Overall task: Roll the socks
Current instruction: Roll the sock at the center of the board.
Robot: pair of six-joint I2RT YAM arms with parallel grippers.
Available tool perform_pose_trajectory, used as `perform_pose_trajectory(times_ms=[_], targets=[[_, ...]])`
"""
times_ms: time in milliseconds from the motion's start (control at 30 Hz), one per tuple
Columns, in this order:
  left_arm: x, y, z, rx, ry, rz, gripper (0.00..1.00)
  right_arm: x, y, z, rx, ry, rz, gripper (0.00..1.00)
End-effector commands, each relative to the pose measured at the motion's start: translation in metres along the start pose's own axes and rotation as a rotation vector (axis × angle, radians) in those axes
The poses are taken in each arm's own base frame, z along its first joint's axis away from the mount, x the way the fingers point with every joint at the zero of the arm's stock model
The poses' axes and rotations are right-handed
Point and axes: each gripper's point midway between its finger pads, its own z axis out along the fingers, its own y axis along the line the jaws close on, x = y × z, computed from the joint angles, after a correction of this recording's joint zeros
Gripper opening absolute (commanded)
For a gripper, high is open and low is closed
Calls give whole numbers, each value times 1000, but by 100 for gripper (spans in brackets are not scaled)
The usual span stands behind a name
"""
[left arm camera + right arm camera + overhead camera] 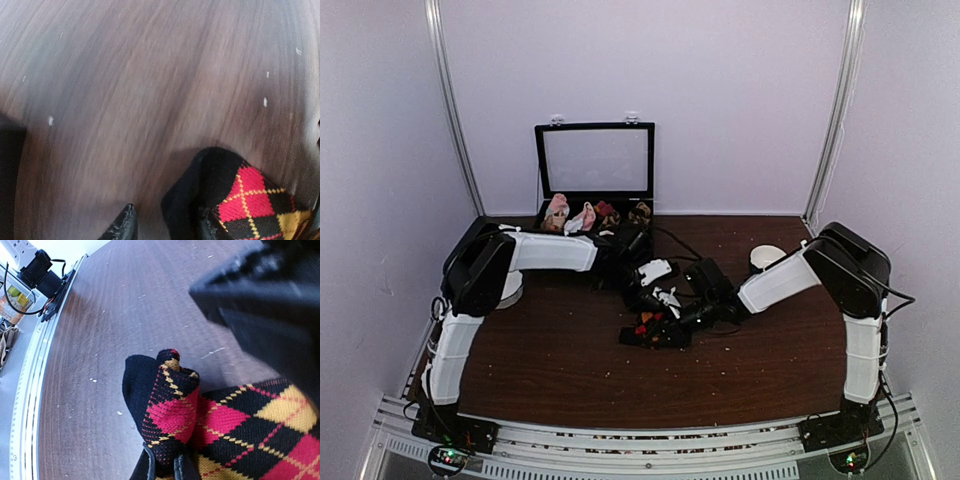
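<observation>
A black argyle sock [200,415] with red and orange diamonds lies bunched on the brown table [550,350], seen from above as a dark heap [655,330]. My right gripper [166,466] is shut on a raised fold of it, with the knit pinched between both fingers. In the left wrist view the sock's black toe end with a red diamond [235,200] sits at the lower right. My left gripper [167,227] is open over it. Its right finger [210,225] rests against the sock, while its left finger [122,225] stands apart over bare wood.
An open black case [595,160] stands at the back edge with pink, white and dark sock bundles [582,215] in it. A white round object [765,257] sits at the right rear. The metal rail [640,440] runs along the near edge.
</observation>
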Motion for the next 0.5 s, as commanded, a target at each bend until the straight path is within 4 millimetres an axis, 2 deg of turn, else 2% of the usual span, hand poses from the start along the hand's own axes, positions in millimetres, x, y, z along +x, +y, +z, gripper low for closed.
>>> perform_pose_trajectory(times_ms=[0,100,200,300,400,467], targets=[[69,2,1,-36,172,-23,41,97,16,12,-6,300,220,0],[92,-3,-4,-24,193,-44,41,102,34,18,-52,345,210,0],[97,-5,-14,-19,175,-55,41,104,42,25,-74,372,223,0],[82,2,-32,-28,114,-64,41,106,41,27,-73,383,254,0],[59,14,-65,-30,9,-97,42,110,40,27,-63,398,303,0],[52,12,-79,-6,-39,-108,42,113,40,26,-63,405,331,0]])
